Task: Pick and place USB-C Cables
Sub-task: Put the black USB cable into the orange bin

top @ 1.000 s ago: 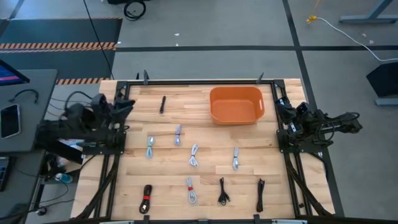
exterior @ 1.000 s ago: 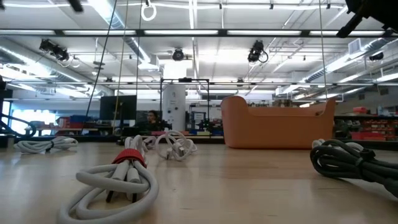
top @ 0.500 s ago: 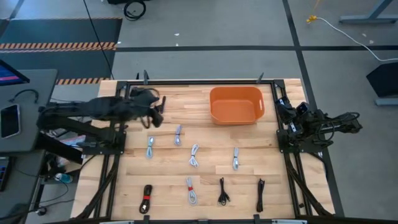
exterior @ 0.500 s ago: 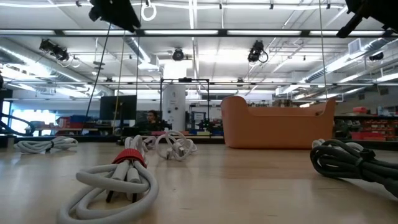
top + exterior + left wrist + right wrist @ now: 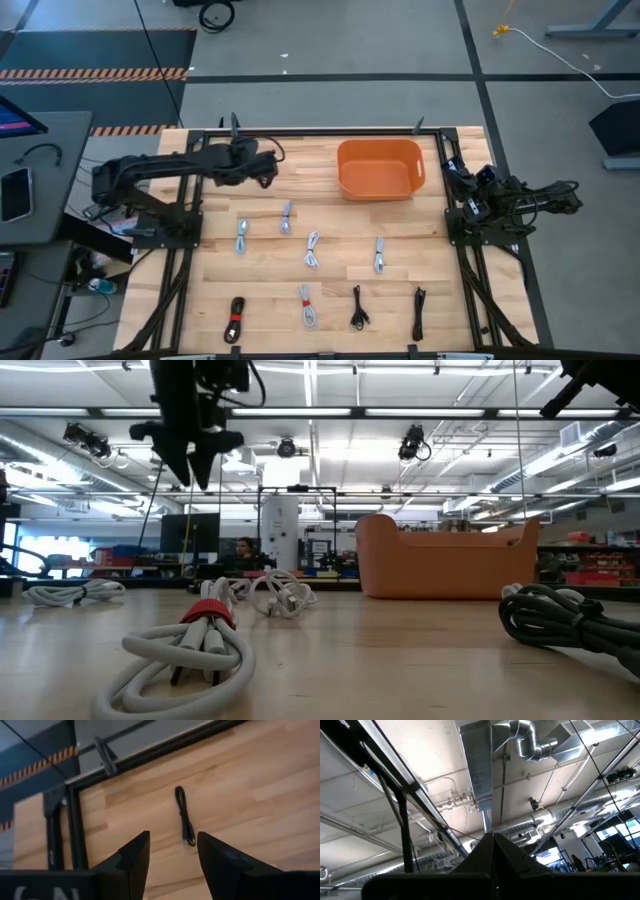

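1. orange bin [image 5: 379,168] is sitting at the far middle of the wooden table [image 5: 330,295], with nothing visible inside it.
2. left gripper [image 5: 266,168] is hovering above the far left part of the table, over a black cable [image 5: 184,816] lying straight near the black frame; its fingers [image 5: 132,857] are standing apart with nothing between them.
3. right gripper [image 5: 452,168] is waiting folded at the right edge of the table, its jaws clenched on nothing.
4. four pale cables are lying in a loose row across the middle, among them one [image 5: 241,238] on the left and one [image 5: 379,255] on the right.
5. along the near edge are lying a black cable with red band [image 5: 235,320], a pale cable [image 5: 308,307] and two black cables [image 5: 357,308], [image 5: 418,313], all well apart from the bin.
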### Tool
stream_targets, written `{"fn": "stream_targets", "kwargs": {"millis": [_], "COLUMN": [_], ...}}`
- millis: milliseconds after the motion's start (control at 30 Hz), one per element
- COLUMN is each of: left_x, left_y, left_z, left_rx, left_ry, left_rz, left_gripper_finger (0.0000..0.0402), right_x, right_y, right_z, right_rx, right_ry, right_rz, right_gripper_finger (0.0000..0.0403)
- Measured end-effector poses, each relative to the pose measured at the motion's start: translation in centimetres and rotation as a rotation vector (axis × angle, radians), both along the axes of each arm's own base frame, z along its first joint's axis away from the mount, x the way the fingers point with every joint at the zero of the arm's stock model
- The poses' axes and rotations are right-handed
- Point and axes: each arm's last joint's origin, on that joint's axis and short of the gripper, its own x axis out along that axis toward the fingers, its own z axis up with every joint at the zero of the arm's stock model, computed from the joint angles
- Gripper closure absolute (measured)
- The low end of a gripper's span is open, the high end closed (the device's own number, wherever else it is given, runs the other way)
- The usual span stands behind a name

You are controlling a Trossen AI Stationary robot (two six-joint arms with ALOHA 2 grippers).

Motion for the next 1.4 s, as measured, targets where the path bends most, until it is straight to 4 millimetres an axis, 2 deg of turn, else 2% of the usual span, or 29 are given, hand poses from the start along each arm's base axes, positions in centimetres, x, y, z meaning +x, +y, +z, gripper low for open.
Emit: {"fn": "stream_targets", "kwargs": {"millis": [267, 433, 633, 767, 867, 1067, 1400], "left_x": [1.3, 2.2, 3.4, 3.1, 2.8, 3.1, 3.4], "left_y": [3.4, 5.3, 7.6, 8.8, 9.5, 10.4, 11.2], "left_z": [-3.3, -5.4, -7.3, -8.4, -9.1, -10.3, -13.8], "left_rx": [-0.100, -0.203, -0.228, -0.256, -0.283, -0.337, -0.428], "left_ry": [0.101, 0.134, 0.054, 0.074, 0.103, 0.067, 0.139], "left_rz": [0.056, 0.025, 0.023, 0.060, 0.070, 0.069, 0.070], "left_gripper_finger": [0.0230, 0.0225, 0.0198, 0.0178, 0.0169, 0.0167, 0.0166], "right_x": [0.0, 0.1, 0.1, -0.2, -0.4, -0.8, -0.7], "right_y": [0.0, 0.0, 0.0, 0.0, 0.1, 0.2, 0.3], "right_z": [0.0, -0.1, 0.0, 0.8, 1.5, 2.5, 2.5], "right_rx": [0.034, 0.046, 0.053, 0.048, 0.012, -0.031, -0.037], "right_ry": [-0.009, 0.000, 0.003, -0.020, -0.036, -0.071, -0.053], "right_rz": [0.047, 0.062, 0.057, 0.064, 0.096, 0.125, 0.131], "right_gripper_finger": [0.0386, 0.0380, 0.0330, 0.0294, 0.0280, 0.0279, 0.0279]}}
